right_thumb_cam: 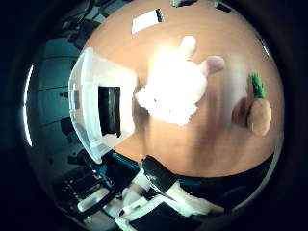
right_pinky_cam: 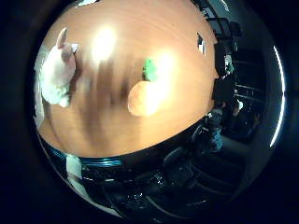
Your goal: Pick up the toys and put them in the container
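The hand (right_thumb_cam: 159, 192) is hovering above the table (right_pinky_cam: 117, 126), palm facing down at it; only a few white and black parts are showing at the edge of the thumb-side view, so I cannot tell whether the fingers are straight or curled, and nothing appears to be held between them.

The rabbit (right_thumb_cam: 173, 89) is lying almost straight below the palm, filling more of the view than anything else — it is the nearest toy, on the thumb side. Its long axis is running from the fluffy body to the ears, with the ears pointing away from the container (right_thumb_cam: 98, 113), which is sitting just beside the body, seemingly touching or nearly so.

The carrot (right_pinky_cam: 145, 95) is lying further off on the bare wood, well apart from the rabbit and on the side away from the container, its green top pointing away from the table's near edge.

Judging from this, neither toy is in the container yet — the rabbit looks like the natural first pick, calling for a short descent
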Available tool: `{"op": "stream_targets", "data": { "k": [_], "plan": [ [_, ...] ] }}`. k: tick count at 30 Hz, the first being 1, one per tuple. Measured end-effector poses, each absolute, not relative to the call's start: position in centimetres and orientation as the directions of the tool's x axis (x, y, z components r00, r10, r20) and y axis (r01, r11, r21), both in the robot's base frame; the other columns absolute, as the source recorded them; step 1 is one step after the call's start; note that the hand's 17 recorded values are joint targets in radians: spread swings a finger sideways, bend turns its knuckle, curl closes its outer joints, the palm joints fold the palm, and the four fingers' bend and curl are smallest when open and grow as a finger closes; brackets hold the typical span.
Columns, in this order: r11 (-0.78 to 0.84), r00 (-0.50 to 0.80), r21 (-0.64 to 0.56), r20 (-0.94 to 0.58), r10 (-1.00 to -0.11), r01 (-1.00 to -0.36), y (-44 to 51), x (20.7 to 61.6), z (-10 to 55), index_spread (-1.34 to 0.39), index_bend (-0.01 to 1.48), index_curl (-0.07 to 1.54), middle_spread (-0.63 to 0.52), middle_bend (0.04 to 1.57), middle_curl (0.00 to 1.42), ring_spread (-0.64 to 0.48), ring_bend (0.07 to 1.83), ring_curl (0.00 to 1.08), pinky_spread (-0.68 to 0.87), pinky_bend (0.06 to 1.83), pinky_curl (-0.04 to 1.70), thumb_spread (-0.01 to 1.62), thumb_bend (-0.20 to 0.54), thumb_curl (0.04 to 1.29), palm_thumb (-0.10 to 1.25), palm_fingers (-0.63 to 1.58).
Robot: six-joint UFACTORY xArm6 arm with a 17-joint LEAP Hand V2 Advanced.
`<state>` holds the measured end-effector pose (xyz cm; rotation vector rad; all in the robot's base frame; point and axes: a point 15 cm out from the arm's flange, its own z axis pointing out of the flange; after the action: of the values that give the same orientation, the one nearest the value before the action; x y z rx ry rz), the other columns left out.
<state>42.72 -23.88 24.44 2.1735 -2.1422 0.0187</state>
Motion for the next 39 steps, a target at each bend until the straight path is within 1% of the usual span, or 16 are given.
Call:
{"op": "stream_targets", "data": {
  "k": [6,9,13,16,23,27,31,33,36,37,38,39],
  "plan": [
    [-0.054,0.058,0.085,0.043,-0.997,-0.995,-21.5,43.7,22.3,-0.35,0.15,0.24,0.14,0.19,0.3,0.24,0.27,0.27,0.4,0.45,0.32,1.03,-0.025,0.28,0.48,-0.02],
    [-0.064,0.066,0.115,0.01,-0.998,-0.991,-20.2,43.3,20.3,-0.35,0.15,0.24,0.14,0.19,0.3,0.24,0.27,0.27,0.4,0.45,0.32,1.03,-0.025,0.28,0.48,-0.02],
    [-0.071,0.073,0.077,0.021,-0.997,-0.994,-20.2,44.8,19.2,-0.35,0.16,0.24,0.13,0.18,0.3,0.23,0.27,0.27,0.4,0.45,0.32,1.04,-0.022,0.28,0.49,-0.02],
    [-0.094,0.095,0.09,0.011,-0.995,-0.992,-19.3,45.5,17.5,-0.35,0.16,0.25,0.13,0.19,0.3,0.23,0.27,0.27,0.4,0.44,0.32,1.04,-0.024,0.28,0.49,-0.01],
    [-0.104,0.104,0.122,-0.005,-0.995,-0.987,-19.1,45.5,14.6,-0.37,0.17,0.27,0.09,0.19,0.3,0.22,0.25,0.26,0.4,0.41,0.31,1.04,-0.024,0.28,0.51,0.03],
    [-0.107,0.108,0.13,0.0,-0.994,-0.986,-19.3,45.3,14.5,-0.38,0.18,0.29,0.07,0.19,0.31,0.21,0.24,0.26,0.41,0.37,0.3,1.04,-0.024,0.29,0.52,0.09],
    [-0.112,0.112,0.152,-0.011,-0.994,-0.982,-19.3,44.6,13.7,-0.38,0.17,0.29,0.04,0.19,0.31,0.2,0.27,0.26,0.4,0.36,0.3,1.04,-0.025,0.29,0.52,0.17],
    [-0.112,0.109,0.174,-0.024,-0.994,-0.978,-19.0,43.4,12.8,-0.38,0.17,0.29,0.0,0.2,0.31,0.17,0.33,0.27,0.4,0.35,0.29,1.03,-0.022,0.29,0.53,0.27],
    [-0.115,0.112,0.189,-0.03,-0.993,-0.975,-18.7,42.1,12.4,-0.38,0.17,0.29,-0.09,0.27,0.34,0.02,0.44,0.29,0.36,0.33,0.27,1.04,-0.019,0.29,0.55,0.5],
    [-0.12,0.118,0.194,-0.024,-0.993,-0.974,-18.7,41.7,12.4,-0.38,0.18,0.29,-0.14,0.34,0.36,-0.06,0.51,0.31,0.3,0.32,0.26,1.04,-0.017,0.3,0.57,0.64],
    [-0.126,0.125,0.201,-0.018,-0.992,-0.971,-18.8,41.4,12.4,-0.38,0.18,0.3,-0.18,0.39,0.38,-0.12,0.57,0.33,0.24,0.33,0.26,1.04,-0.017,0.3,0.59,0.72],
    [-0.131,0.131,0.207,-0.012,-0.991,-0.97,-18.8,41.1,12.4,-0.38,0.18,0.3,-0.2,0.4,0.39,-0.18,0.63,0.34,0.14,0.38,0.26,1.04,-0.016,0.3,0.6,0.83]
  ]
}}
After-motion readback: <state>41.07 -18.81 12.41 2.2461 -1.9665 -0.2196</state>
